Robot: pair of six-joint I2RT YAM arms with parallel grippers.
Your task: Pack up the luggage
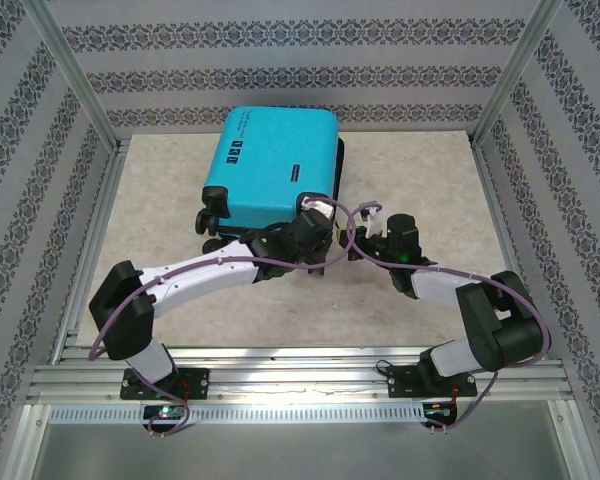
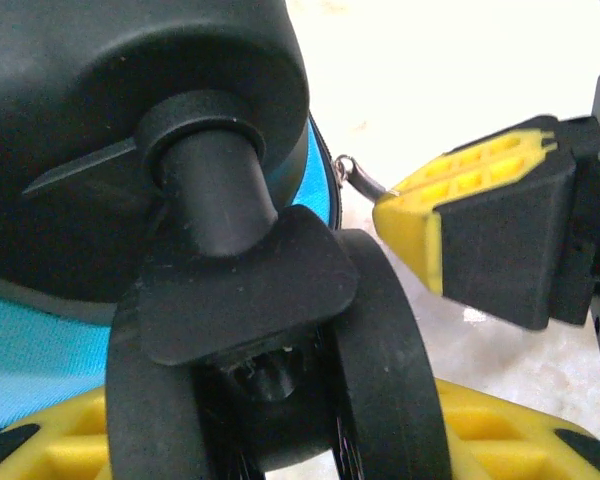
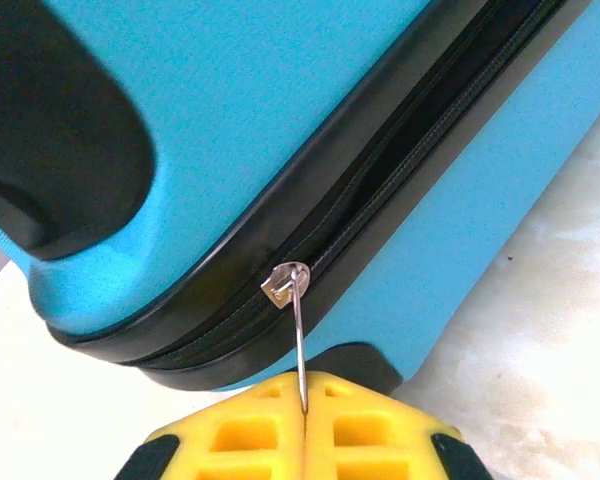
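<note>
Small turquoise hard-shell suitcase (image 1: 270,165) lies flat on its broad side, centre to rear of the beige mottled counter (image 1: 430,190). Its black wheels (image 1: 212,218) are at the near-left end, and small dark print shows on the upper shell. The enclosure walls carry patterned striped paper.

Both arms reach in to the case's near-right corner, and their wrists sit just beside each other.

Left end effector (image 1: 315,225) is at that corner. In the left wrist view (image 2: 280,440) a black twin caster wheel (image 2: 370,360) on its black stem stands between the yellow ribbed fingers (image 2: 510,440). The fingers are partly closed, one on each side of the wheel. Their outlines meet the tyres, but I cannot tell whether the pads press on them. A patch of turquoise shell (image 2: 30,350) shows behind the caster.

Right end effector (image 1: 360,228) comes in from the right. In the right wrist view (image 3: 305,415) its yellow fingers are closed together on a thin metal zipper pull (image 3: 298,330). The pull runs straight from the finger seam to the slider (image 3: 283,283) on the black zip band. That band lies between the two turquoise shells (image 3: 280,100) and curves round the corner.

The left wrist view shows the same grip from the side: the right end effector's yellow tip (image 2: 405,205) pinches the pull (image 2: 358,178), close beside the caster, with pale counter below.
</note>
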